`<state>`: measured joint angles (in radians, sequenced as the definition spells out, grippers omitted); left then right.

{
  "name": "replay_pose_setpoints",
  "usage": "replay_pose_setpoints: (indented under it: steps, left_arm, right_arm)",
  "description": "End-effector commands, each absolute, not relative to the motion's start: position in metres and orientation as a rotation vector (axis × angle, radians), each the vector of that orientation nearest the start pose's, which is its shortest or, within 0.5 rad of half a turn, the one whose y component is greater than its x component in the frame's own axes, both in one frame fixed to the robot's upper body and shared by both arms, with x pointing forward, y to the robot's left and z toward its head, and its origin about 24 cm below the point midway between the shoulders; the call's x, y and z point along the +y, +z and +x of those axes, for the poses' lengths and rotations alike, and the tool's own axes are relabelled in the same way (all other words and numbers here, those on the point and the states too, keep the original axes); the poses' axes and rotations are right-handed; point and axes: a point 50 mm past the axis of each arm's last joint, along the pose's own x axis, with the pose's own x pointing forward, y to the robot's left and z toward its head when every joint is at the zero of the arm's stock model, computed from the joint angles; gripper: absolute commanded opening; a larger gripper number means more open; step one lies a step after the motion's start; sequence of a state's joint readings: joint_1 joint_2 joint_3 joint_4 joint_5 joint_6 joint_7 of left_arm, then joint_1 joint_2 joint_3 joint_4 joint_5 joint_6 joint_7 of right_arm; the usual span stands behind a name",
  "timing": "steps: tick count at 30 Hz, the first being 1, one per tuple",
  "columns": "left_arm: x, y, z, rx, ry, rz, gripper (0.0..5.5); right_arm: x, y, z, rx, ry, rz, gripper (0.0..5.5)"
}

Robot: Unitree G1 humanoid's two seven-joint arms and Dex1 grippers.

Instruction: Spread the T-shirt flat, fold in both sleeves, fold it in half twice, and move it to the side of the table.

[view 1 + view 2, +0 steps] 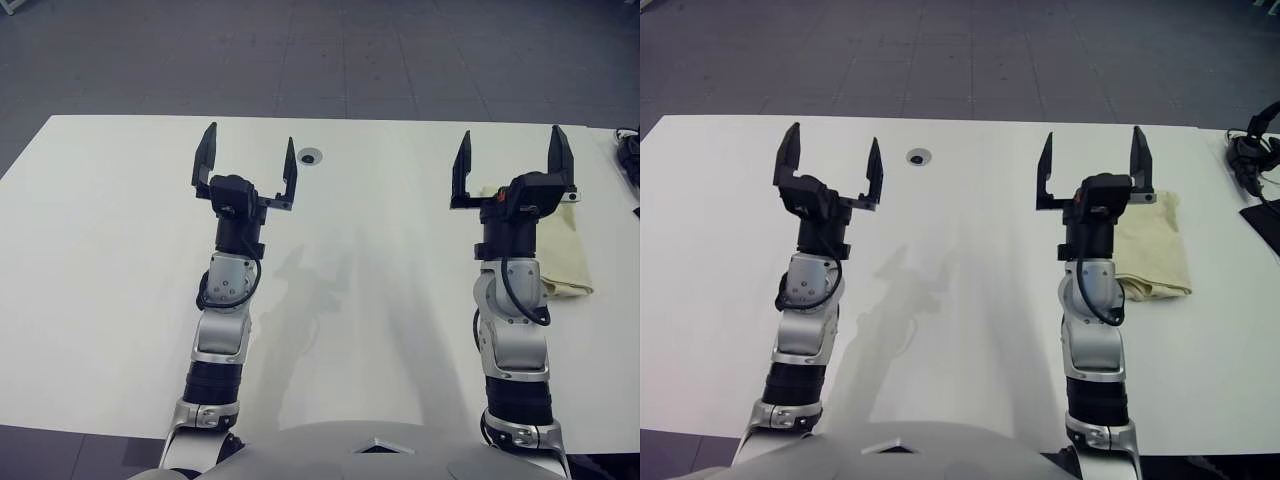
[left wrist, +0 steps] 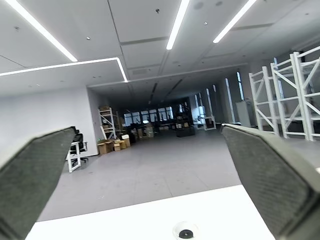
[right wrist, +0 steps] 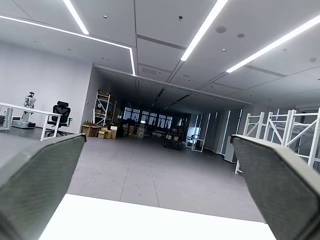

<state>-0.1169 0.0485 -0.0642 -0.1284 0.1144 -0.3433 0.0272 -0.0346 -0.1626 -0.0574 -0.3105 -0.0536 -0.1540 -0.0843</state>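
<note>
Item 1. Desk (image 1: 100, 250): white top, spanning the head views from 9 o'clock to 3 o'clock.

Item 2. Left claw (image 1: 249, 140): at about 10 o'clock from the desk's centre, raised above the surface and pointing toward 12 o'clock. Its two dark fingers (image 2: 272, 175) stand wide apart, with nothing between them.

Item 3. Right claw (image 1: 512, 137): at about 2 o'clock from the desk's centre, level with the left one, well apart from it and pointing the same way. Its fingers (image 3: 35, 180) are spread fully, holding nothing.

Item 4. T-shirt (image 1: 1155, 245): cream cloth, folded into a compact rectangle. It lies on the desk at 3 o'clock, just beside the right wrist, which covers the cloth's inner edge. Whether the arm touches the cloth cannot be told.

Item 5. Cable port (image 1: 312, 154): small round fitting set in the desk at 12 o'clock, just beyond the left claw's inner finger.

Item 6. Dark cabled gear (image 1: 1250, 155): at the desk's far right edge, about 2 o'clock, apart from the T-shirt.

Item 7. Floor (image 1: 300, 50): grey tiles beyond the far edge of the desk.
</note>
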Motion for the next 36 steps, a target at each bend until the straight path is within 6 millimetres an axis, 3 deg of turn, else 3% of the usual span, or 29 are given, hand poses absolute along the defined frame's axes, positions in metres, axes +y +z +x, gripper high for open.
replay_pose_setpoints:
  steps: [1,11,21,26,29,34,36]
  left_arm:
    - [0.134,0.127,0.263,-0.585,-0.018,0.139,5.40]
    - [0.131,0.104,0.258,-0.553,-0.018,0.172,5.40]
    - [0.130,0.097,0.251,-0.574,-0.002,0.140,5.40]
    - [0.129,0.097,0.252,-0.568,0.000,0.127,5.40]
    - [0.128,0.091,0.249,-0.573,-0.003,0.153,5.40]
    - [0.127,0.089,0.254,-0.518,0.019,0.144,5.40]
    - [0.121,0.090,0.251,-0.550,-0.015,0.146,5.40]
  right_arm:
    - [-0.177,0.137,0.234,-0.522,-0.083,-0.193,5.38]
    - [-0.169,0.120,0.233,-0.548,-0.042,-0.259,5.38]
    - [-0.172,0.103,0.238,-0.536,-0.024,-0.273,5.38]
    - [-0.175,0.104,0.233,-0.551,-0.028,-0.273,5.38]
    - [-0.172,0.092,0.238,-0.517,-0.014,-0.286,5.38]
    - [-0.173,0.106,0.237,-0.546,-0.013,-0.232,5.38]
    - [-0.170,0.101,0.233,-0.554,-0.004,-0.273,5.38]
